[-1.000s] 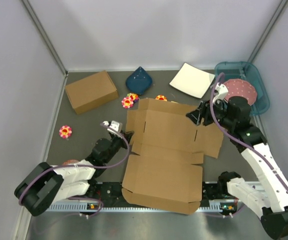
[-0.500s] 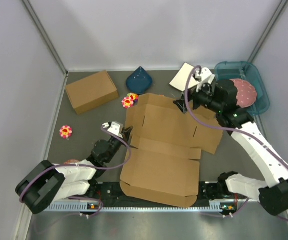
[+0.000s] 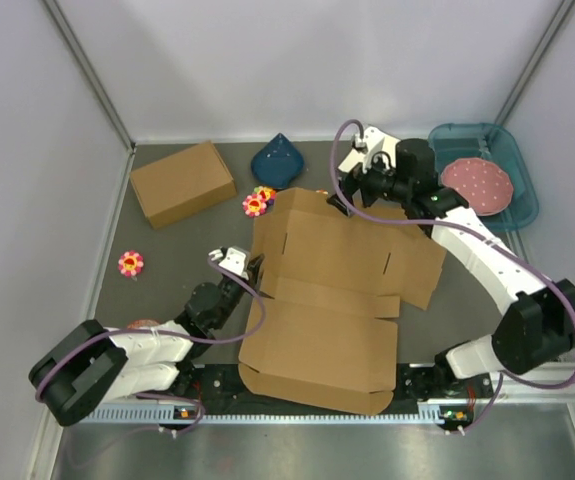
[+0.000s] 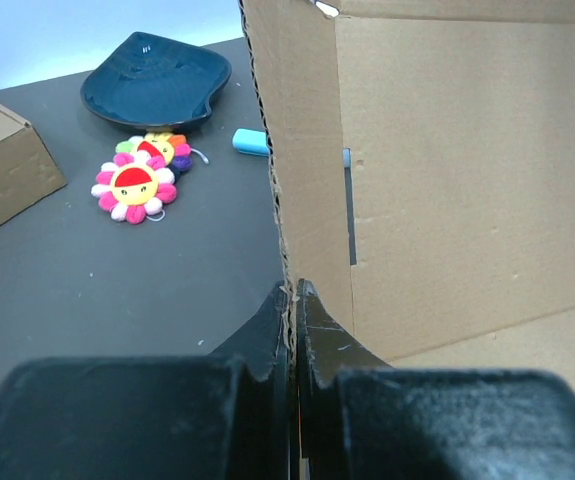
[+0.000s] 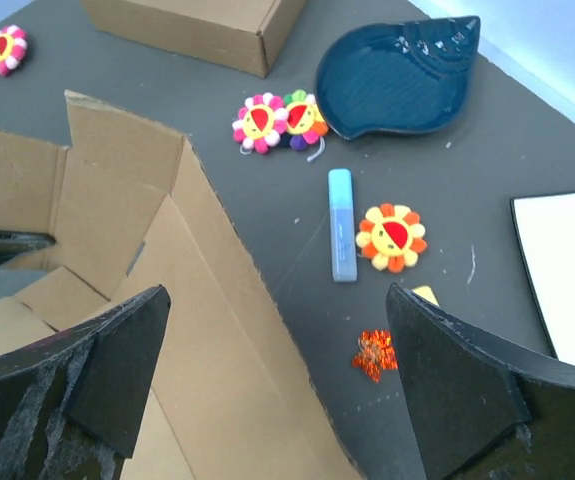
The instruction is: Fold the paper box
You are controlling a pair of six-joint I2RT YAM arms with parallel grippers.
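The paper box lies mostly flat in the middle of the table, its near panel reaching the arms' bases and its left and far flaps raised. The left gripper is pinched tight on the lower edge of the left flap (the ragged cardboard edge runs straight down between the two closed fingers), and that flap stands upright. The right gripper hangs over the far edge of the paper box with its jaws spread wide and a raised flap below and between them. It grips nothing, and I cannot tell whether either finger touches the cardboard. Just beyond that edge lie a light-blue stick, an orange flower beside it, and a pink flower and a multicoloured one touching each other near a dark blue dish. A carton sits at the far left. A teal tray holding a pink plate sits at the far right.
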